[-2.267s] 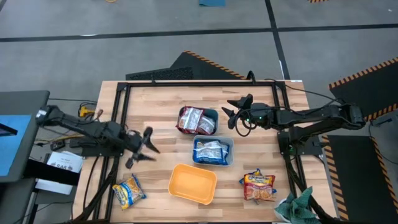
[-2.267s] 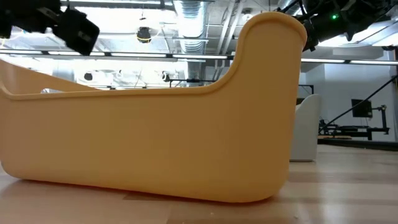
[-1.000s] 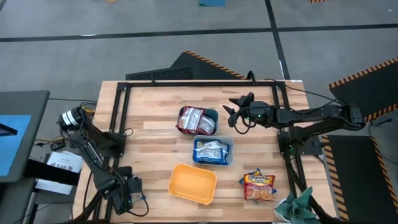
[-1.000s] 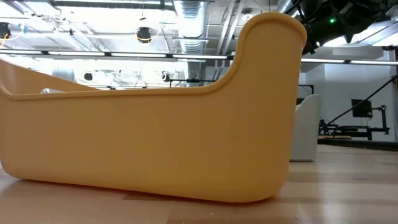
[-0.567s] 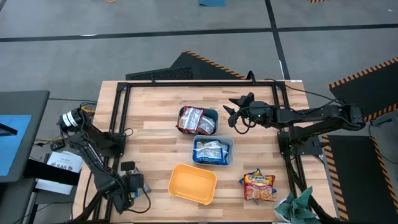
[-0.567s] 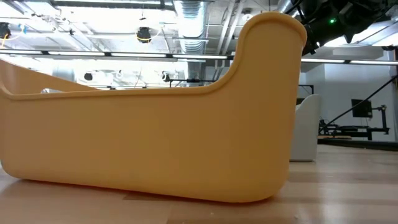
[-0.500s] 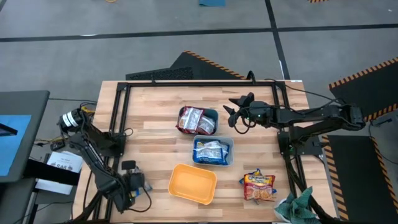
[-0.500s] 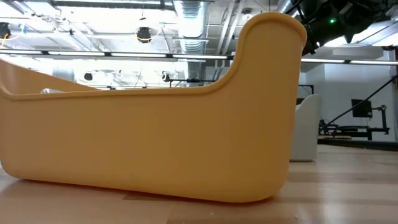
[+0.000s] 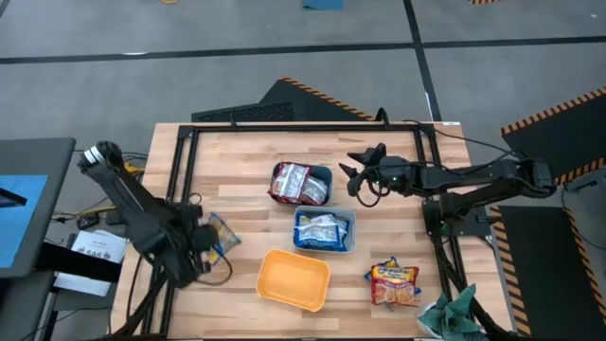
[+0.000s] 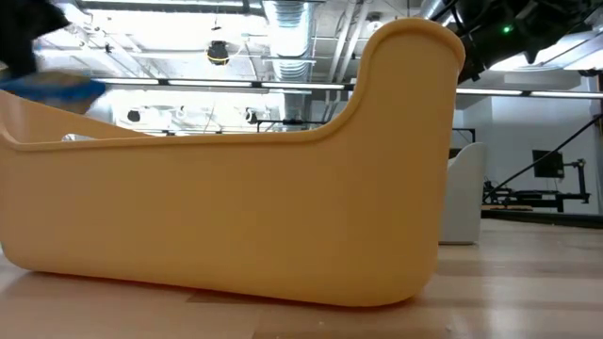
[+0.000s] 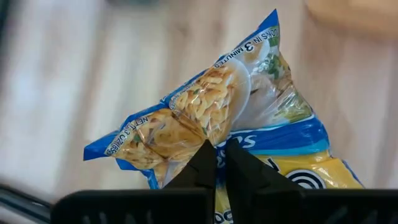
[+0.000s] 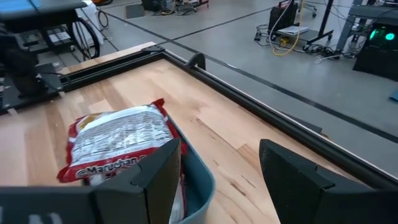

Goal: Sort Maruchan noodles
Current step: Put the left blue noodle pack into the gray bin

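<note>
On the left, our left gripper [image 9: 210, 238] is clenched on the edge of a blue-and-yellow noodle packet [image 11: 217, 134], lifted off the wood near the table's left edge [image 9: 151, 204]. The pinch looks thin, so we should carry it level and slowly to a tub, likely the pale-blue one, releasing only once over the rim. Open board lies between us and the tubs. Mid-table, the teal tub [image 9: 301, 183] holds red-silver packets and the pale-blue tub [image 9: 324, 230] holds blue-white ones. Our right gripper [image 12: 217, 165] waits with fingers spread beside the teal tub; another packet [image 9: 393, 282] lies front right.
</note>
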Controlling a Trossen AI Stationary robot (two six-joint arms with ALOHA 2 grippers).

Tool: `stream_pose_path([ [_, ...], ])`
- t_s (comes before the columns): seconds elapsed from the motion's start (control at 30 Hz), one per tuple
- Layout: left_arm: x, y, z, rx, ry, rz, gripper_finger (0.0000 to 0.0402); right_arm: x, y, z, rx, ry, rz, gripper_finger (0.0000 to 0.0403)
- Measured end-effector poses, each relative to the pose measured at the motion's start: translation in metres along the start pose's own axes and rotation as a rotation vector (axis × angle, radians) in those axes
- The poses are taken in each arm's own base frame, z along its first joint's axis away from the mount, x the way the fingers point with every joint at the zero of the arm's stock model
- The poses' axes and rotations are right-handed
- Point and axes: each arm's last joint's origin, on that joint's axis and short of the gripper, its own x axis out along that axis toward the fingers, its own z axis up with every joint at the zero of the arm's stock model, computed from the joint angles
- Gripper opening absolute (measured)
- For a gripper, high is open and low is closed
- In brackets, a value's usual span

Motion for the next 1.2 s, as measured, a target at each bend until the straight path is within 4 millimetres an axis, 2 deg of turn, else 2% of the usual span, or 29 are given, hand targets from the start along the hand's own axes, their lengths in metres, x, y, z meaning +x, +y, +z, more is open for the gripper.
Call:
stream_pose_path([
  [0.2,-0.020,0.044,0.026,-0.068,-0.309,0.091,0.0000,-0.001,0.001,0.000,0.005,-0.003,0.007,0.0240],
  [0.3,-0.020,0.056,0.043,-0.052,-0.421,0.095,0.0000,-0.001,0.001,0.000,0.023,-0.003,0.007,0.0240],
  [0.37,-0.014,0.059,0.056,-0.024,-0.487,0.032,0.0000,-0.001,0.001,0.000,0.024,-0.003,0.007,0.0240],
  [0.53,0.023,0.060,0.083,0.070,-0.658,-0.217,0.0000,-0.001,0.001,0.001,0.025,-0.007,0.007,0.0240],
  [0.73,0.076,0.069,0.110,0.141,-0.776,-0.334,0.0000,0.000,0.001,0.001,0.026,-0.007,0.006,0.0240],
  [0.87,0.104,0.066,0.133,0.193,-0.786,-0.358,0.0000,0.000,0.001,0.001,0.027,-0.007,0.004,0.0240],
  [1.03,0.130,0.051,0.167,0.365,-0.776,-0.397,0.0000,0.000,-0.001,0.001,0.031,-0.008,-0.003,0.0240],
  [1.2,0.156,0.038,0.195,0.482,-0.750,-0.346,0.0000,0.001,-0.002,0.001,0.032,-0.009,-0.008,0.0240],
])
